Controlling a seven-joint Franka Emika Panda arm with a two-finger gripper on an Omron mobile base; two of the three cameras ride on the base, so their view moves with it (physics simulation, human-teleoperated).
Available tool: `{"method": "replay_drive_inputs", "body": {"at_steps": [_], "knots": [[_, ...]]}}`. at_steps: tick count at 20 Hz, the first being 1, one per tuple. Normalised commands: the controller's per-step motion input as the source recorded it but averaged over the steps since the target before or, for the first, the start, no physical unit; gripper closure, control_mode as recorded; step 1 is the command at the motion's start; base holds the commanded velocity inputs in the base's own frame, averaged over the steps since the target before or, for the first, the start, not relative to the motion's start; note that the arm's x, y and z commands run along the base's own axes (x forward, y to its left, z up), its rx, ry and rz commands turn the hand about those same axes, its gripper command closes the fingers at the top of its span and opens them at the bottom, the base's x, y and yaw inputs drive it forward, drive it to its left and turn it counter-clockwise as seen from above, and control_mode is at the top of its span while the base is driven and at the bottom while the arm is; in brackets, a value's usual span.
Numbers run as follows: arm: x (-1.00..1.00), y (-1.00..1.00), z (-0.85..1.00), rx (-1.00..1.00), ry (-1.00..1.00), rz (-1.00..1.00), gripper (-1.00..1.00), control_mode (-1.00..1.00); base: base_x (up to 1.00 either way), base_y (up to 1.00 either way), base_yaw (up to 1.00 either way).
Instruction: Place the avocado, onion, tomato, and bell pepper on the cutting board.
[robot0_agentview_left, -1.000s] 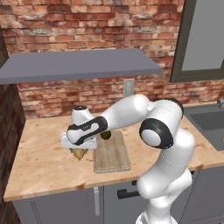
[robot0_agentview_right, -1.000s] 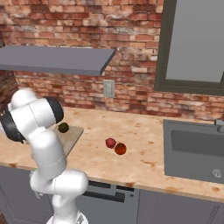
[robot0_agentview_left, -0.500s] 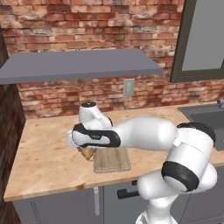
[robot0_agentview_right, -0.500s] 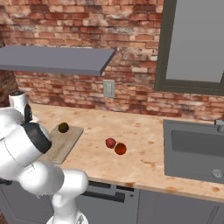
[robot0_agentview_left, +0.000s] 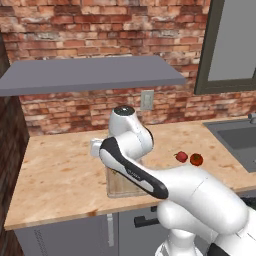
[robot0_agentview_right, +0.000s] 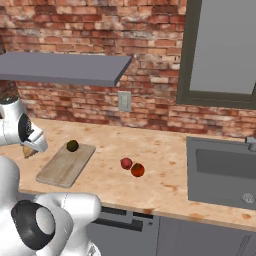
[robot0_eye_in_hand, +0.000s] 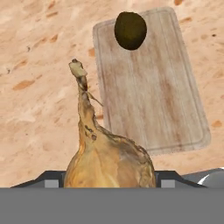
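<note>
Jaws clamp the onion (robot0_eye_in_hand: 109, 162); avocado (robot0_eye_in_hand: 130, 30) lies on cutting board (robot0_eye_in_hand: 153, 96).

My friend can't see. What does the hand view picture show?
The gripper holds a tan onion above the wooden counter, its thin stem pointing up the picture. Beyond lies the cutting board, with the dark avocado at its far end.

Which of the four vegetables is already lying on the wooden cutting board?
The dark olive-green avocado, at the board's far end. The tan onion is in the gripper; the crimson bell pepper and orange-red tomato sit on the counter.
</note>
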Motion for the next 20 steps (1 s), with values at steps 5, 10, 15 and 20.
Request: {"method": "replay_drive_inputs", "body": {"at_steps": [5, 10, 15, 20], "knots": [[-0.03, -0.29, 0.15, 0.00, -0.02, 0.00, 1.00, -1.00, 0.00, 0.00, 0.00], [0.00, -0.34, 0.00, -0.02, 0.00, 0.01, 1.00, -1.00, 0.00, 0.00, 0.00], [0.19, -0.14, 0.00, -0.03, 0.00, 0.03, 1.00, -1.00, 0.00, 0.00, 0.00], [0.45, 0.00, -0.25, 0.00, 0.05, 0.09, 1.00, -1.00, 0.00, 0.00, 0.00]]}}
